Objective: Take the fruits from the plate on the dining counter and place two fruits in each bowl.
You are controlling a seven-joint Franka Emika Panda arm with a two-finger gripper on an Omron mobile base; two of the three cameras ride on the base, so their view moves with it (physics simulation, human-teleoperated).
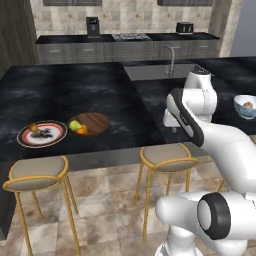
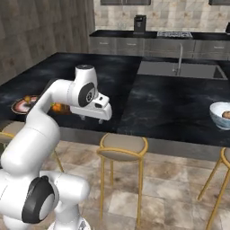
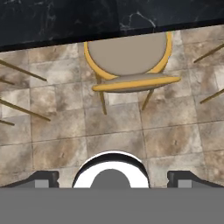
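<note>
Fruits split among plate and bowls; gripper spread wide, holding nothing.
On the dining counter (image 1: 75, 95), a brown fruit (image 1: 34, 128) sits on the plate (image 1: 55, 135); just beside the plate, the wooden bowl (image 1: 97, 121) holds green (image 1: 74, 125) and orange (image 1: 82, 130) fruits. Well apart from the plate, the white bowl (image 1: 240, 108) holds a tan fruit (image 1: 247, 105). The gripper (image 3: 113, 177) hangs over a stool (image 3: 131, 61).

Open desk between the two ends

Bare black desk (image 1: 100, 95) stretches between the wooden bowl (image 1: 93, 122) and the white bowl (image 1: 245, 106); a faucet (image 1: 171, 60) rises behind, and stools (image 1: 168, 159) crowd the near edge.
</note>
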